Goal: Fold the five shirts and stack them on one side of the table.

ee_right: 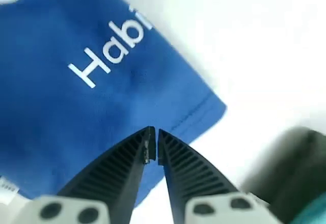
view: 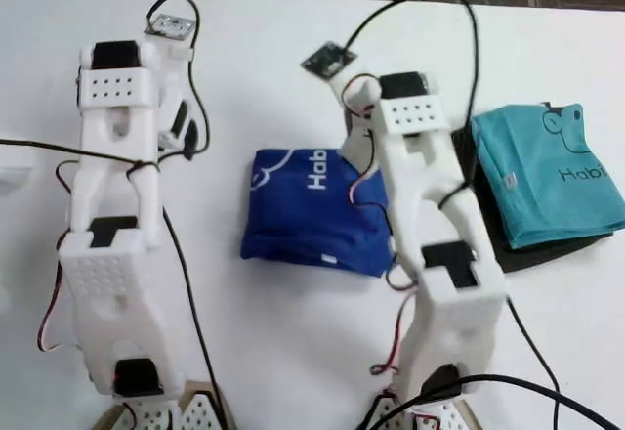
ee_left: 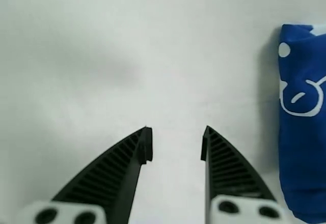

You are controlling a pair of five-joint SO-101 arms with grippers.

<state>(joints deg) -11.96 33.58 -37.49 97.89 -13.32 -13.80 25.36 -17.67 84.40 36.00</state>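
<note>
Right hand (ee_right: 152, 145), clenched and empty, hovers over the folded blue shirt (view: 312, 220) at mid surface (view: 273, 352); left hand (ee_left: 175, 142) hangs released beside it. Teal shirt (view: 547, 171) tops a black shirt (view: 532, 254) at the right edge; the blue one is not yet stacked.

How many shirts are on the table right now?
2 for sure: a blue shirt in the middle, a teal shirt at the right side. The teal one lies on a black layer, maybe another shirt; others may be hidden beneath.
</note>
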